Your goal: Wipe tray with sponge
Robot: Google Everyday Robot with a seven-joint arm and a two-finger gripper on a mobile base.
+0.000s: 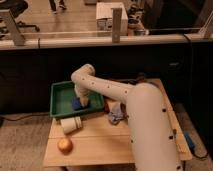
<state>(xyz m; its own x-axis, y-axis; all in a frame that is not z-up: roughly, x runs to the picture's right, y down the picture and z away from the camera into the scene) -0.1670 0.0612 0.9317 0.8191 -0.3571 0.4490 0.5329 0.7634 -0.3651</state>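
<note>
Over at the back-left corner of the wooden surface [100, 145], the green tray [61, 97] is sitting with its long side running left to right. The white arm [115, 92] is bending down into it from the right. From where I am standing, the gripper [82, 98] is hanging low over the tray floor, a little right of its middle. The blue sponge [76, 104] is lying directly beneath it, peeking out on the left and near side of the wrist. The sponge is resting on the tray bottom, close to the front wall. I cannot tell whether the jaws are pinching it or standing spread, because the wrist is hiding them.

The relation the coming stroke is turning on, as I judge it, is this: most of the bare tray floor is lying to the left of the sponge and toward the back. So the wipe is likely needing to travel leftward along the tray's long axis, away from the right wall beside the arm. The wiping looks to be under way rather than done, though that is only my reading.

Outside the tray, a white cup [71, 124] is lying on its side just in front of it. An orange fruit [64, 145] is sitting near the front edge. A crumpled grey cloth [116, 114] is lying just right of the tray, and all three are apart from the sponge.
</note>
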